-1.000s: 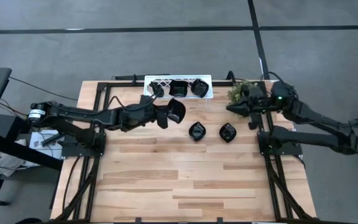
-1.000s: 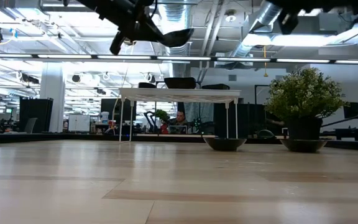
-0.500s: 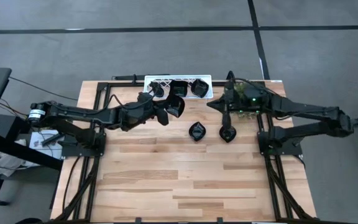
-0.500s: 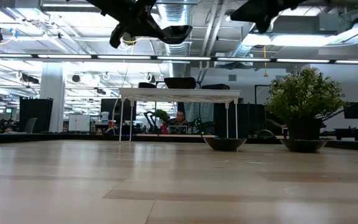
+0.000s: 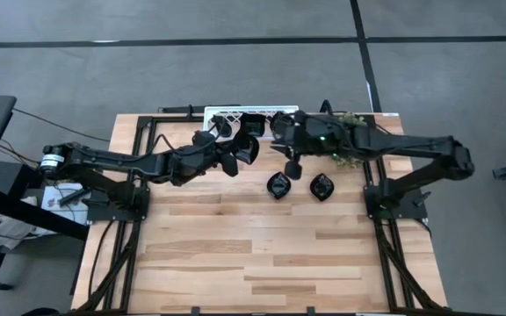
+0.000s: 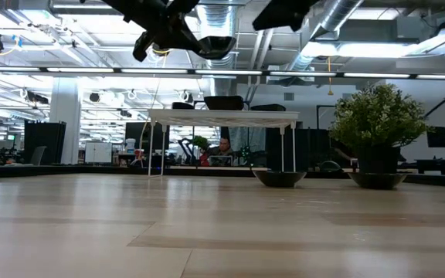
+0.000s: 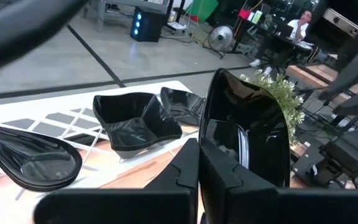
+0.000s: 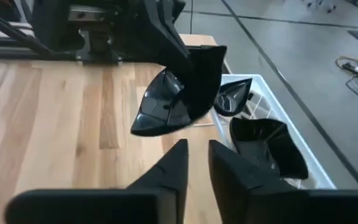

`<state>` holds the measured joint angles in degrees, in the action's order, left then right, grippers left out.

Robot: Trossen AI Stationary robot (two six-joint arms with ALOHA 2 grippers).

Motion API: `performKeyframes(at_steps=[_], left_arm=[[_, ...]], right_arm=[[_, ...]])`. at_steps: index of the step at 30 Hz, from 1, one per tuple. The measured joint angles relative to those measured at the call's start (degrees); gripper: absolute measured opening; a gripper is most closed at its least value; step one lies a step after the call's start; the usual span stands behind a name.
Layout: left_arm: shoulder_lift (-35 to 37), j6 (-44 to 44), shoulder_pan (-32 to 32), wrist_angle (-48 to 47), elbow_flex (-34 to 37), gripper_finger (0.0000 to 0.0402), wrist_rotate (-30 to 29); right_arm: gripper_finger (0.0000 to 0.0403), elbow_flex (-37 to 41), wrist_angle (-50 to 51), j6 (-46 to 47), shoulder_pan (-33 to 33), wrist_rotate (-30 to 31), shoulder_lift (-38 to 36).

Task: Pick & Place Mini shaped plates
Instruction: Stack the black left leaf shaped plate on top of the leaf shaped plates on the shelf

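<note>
Left fingers point(image 7: 199, 180) are pinching a black plate point(image 5: 246, 149) by its edge, hanging just near of the white rack point(image 5: 227, 114). Right fingers point(image 8: 194, 163) are slightly apart, holding nothing, hovering beside it over the bench point(image 5: 235, 254).

Worktop point(image 5: 235, 254): pale wood planks, smooth, satin sheen. White lattice rack point(image 7: 48, 118): matt white, plastic-like. Mini shaped plates point(image 7: 138, 121) in the rack, and the plate point(image 7: 247, 134) gripped by the left tool point(image 7: 194, 165) beside the rack: glossy black, mirror-smooth. Tool fingers point(image 8: 166, 168): matt black.
</note>
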<state>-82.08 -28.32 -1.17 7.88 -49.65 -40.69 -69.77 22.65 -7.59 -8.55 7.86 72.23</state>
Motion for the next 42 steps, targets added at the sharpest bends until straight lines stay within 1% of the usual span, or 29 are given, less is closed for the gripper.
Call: performKeyframes(at_steps=[3,6,18,22,42], left_arm=[[0.00,0.00,0.00,0.03,0.00,0.0003,-0.04],[0.00,0.04,-0.02,0.02,0.00,0.0003,-0.02],[-3.62,-0.78,-1.58,0.21,0.02,0.0003,-0.02],[-4.09,-0.94,-2.29,0.58,0.02,0.0003,-0.01],[-4.07,-1.08,-2.29,1.83,0.02,0.0003,-0.02]], right_arm=[[0.0072,-3.52,1.00,-2.09,-0.03,-0.02,2.90],[0.0083,-6.54,1.22,-3.83,0.37,-0.07,5.39],[0.0087,-15.32,5.64,-5.48,0.09,-0.04,13.12],[0.0087,-15.54,5.54,-6.04,-0.13,-0.12,14.35],[0.0087,-15.47,10.44,-4.14,-0.60,0.01,14.35]])
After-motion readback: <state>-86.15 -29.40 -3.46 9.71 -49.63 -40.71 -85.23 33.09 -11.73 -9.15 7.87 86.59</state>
